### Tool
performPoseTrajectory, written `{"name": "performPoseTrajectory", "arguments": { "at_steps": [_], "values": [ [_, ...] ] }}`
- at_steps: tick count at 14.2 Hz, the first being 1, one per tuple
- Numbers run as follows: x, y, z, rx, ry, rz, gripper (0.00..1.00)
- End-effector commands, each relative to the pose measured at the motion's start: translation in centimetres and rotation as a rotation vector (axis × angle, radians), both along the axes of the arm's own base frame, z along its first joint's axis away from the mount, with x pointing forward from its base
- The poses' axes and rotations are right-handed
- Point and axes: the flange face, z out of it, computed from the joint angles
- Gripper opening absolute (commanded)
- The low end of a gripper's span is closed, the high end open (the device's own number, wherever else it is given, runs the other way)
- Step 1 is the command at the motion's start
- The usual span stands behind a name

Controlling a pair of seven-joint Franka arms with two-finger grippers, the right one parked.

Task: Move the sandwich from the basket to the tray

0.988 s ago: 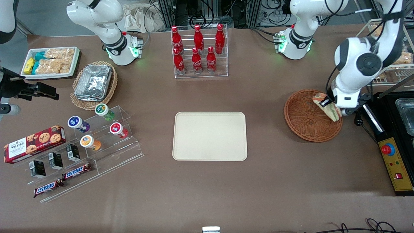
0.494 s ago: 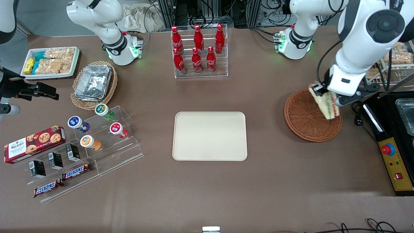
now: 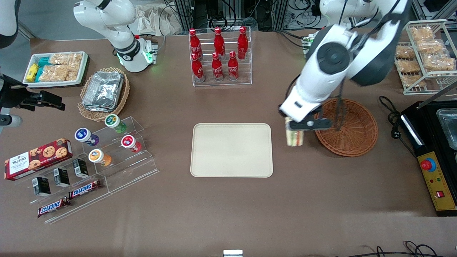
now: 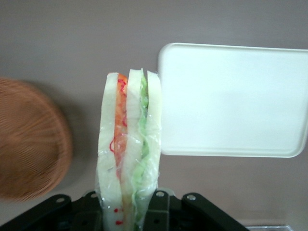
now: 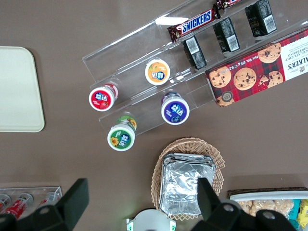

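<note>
My left gripper (image 3: pixel 295 129) is shut on the sandwich (image 3: pixel 294 137), a wrapped wedge of pale bread with red, orange and green filling (image 4: pixel 129 154). It hangs above the bare table between the reddish-brown wicker basket (image 3: pixel 351 134) and the beige tray (image 3: pixel 231 150). The gripper (image 4: pixel 129 211) holds the sandwich by its wide end, its black fingers (image 4: pixel 159 209) on either side. The basket (image 4: pixel 29 144) holds nothing. The tray (image 4: pixel 231 98) holds nothing.
A rack of red cola bottles (image 3: pixel 219 53) stands farther from the camera than the tray. Toward the parked arm's end are a tan basket with foil containers (image 3: pixel 103 91), clear tiered shelves with cups and snack bars (image 3: pixel 103 157), and a cookie box (image 3: pixel 37 157). A black appliance (image 3: pixel 435 153) stands beside the basket.
My left gripper has lifted the sandwich out of the basket and carried it sideways past the basket's rim toward the tray. The basket is left without the sandwich.
</note>
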Motion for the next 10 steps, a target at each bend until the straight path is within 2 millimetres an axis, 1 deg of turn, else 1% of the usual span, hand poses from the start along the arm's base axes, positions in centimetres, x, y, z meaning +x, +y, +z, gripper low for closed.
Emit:
{"name": "performPoseTrajectory", "arguments": {
  "at_steps": [1,2,3,4,6,8,10],
  "values": [
    [1.8,-4.3,-6.7,-0.005,-0.008,-0.028,0.00],
    [2.0,-5.3,-9.7,0.027,-0.027,-0.037,0.00],
    [2.5,-5.3,-12.6,0.053,-0.030,-0.050,0.00],
    [2.7,-5.5,-14.9,0.057,-0.029,-0.066,0.00],
    [2.9,-6.6,-17.7,0.017,-0.051,-0.068,0.00],
    [2.5,-7.9,-20.5,0.006,-0.067,-0.064,0.00],
    [2.0,-8.6,-22.4,0.028,-0.090,-0.053,0.00]
  ]
}}
